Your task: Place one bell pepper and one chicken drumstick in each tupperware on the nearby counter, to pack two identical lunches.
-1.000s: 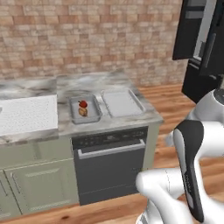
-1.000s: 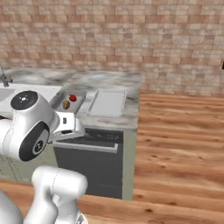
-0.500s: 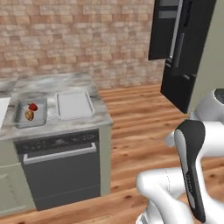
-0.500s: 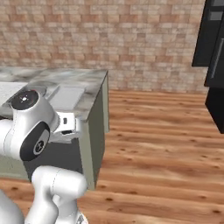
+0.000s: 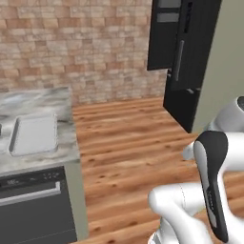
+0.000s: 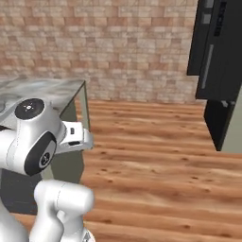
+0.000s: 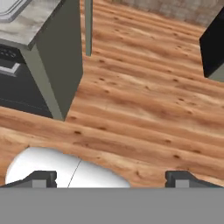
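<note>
Gripper (image 7: 111, 177) is up high over the wood floor (image 7: 144, 100), fingers spread wide with nothing between them. A bit further out is the end of the counter (image 5: 38, 102), dishwasher front (image 5: 33, 205) underneath. One grey tupperware (image 5: 33, 135) sits on top near that end. Black fridge (image 5: 188, 57) and brick wall (image 5: 71, 43) at the back.

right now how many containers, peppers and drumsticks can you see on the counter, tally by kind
tupperware: 1, wide and shallow, nothing in it
bell pepper: 0
chicken drumstick: 0
total: 1, on the counter
</note>
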